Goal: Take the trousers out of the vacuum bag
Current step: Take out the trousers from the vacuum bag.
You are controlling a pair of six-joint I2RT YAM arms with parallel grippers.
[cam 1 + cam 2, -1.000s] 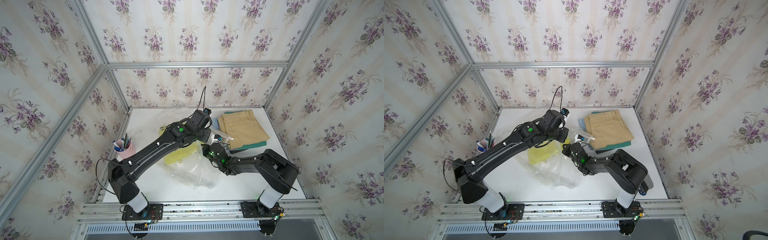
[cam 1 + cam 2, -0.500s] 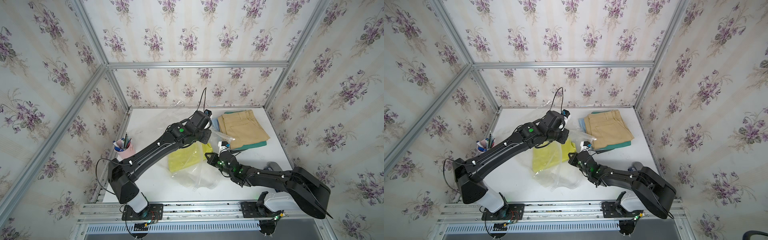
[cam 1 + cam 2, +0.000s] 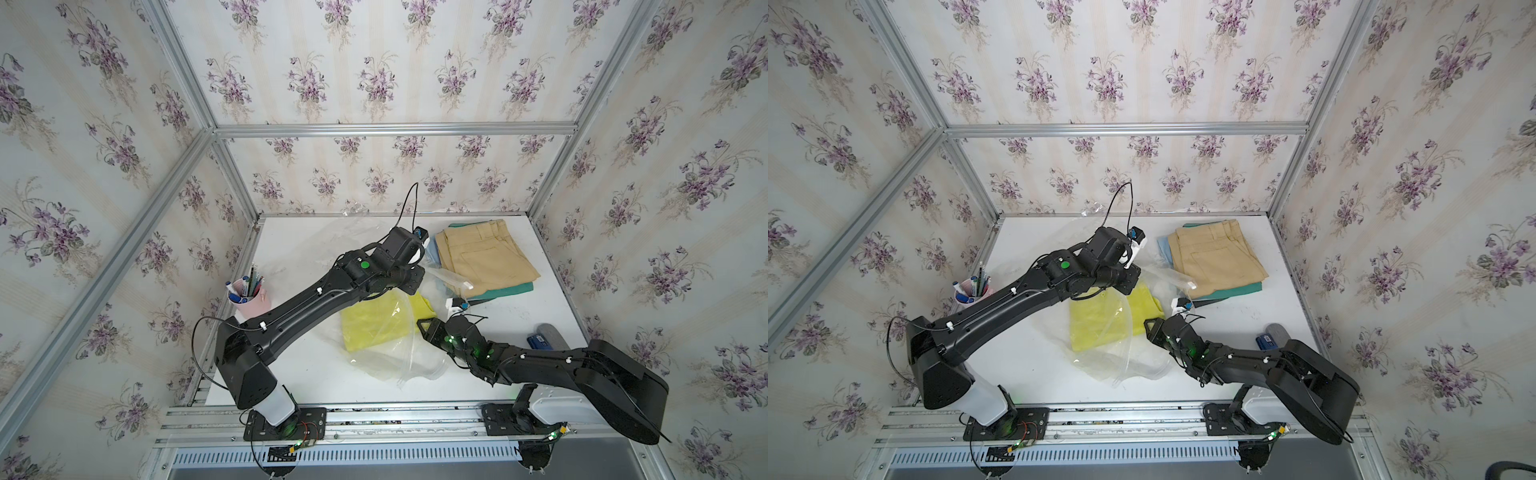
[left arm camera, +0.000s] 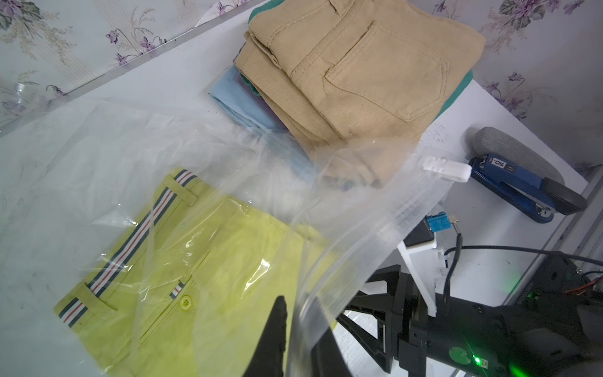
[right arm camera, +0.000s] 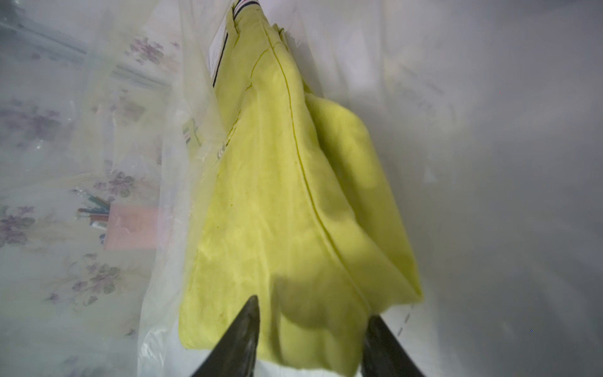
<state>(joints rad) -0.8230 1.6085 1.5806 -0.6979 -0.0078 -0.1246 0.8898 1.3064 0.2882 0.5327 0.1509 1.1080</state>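
**Yellow trousers in the vacuum bag: 1 gripper pinching, 1 spread**

The white counter (image 3: 320,374) carries everything. The vacuum bag (image 3: 399,361) sprawls crumpled across its middle, with its open mouth turned toward the right arm. At the far right of the counter a stack of folded trousers (image 3: 486,255) lies outside the bag. Khaki is on top, with teal, light blue and purple edges showing beneath, and a corner of the bag rests against the stack. The yellow trousers (image 3: 374,324), with a striped waistband, lie flat inside the bag and show through the plastic.

The left gripper (image 4: 300,326) pinches the bag's zip-seal edge and holds it raised. The right gripper (image 5: 313,308) is spread at the bag's mouth, with an end of the yellow trousers between its fingers. I cannot tell whether they touch the cloth.

A pink pen cup (image 3: 249,297) stands by the counter's left edge. A blue stapler (image 4: 522,189) lies by the right edge.
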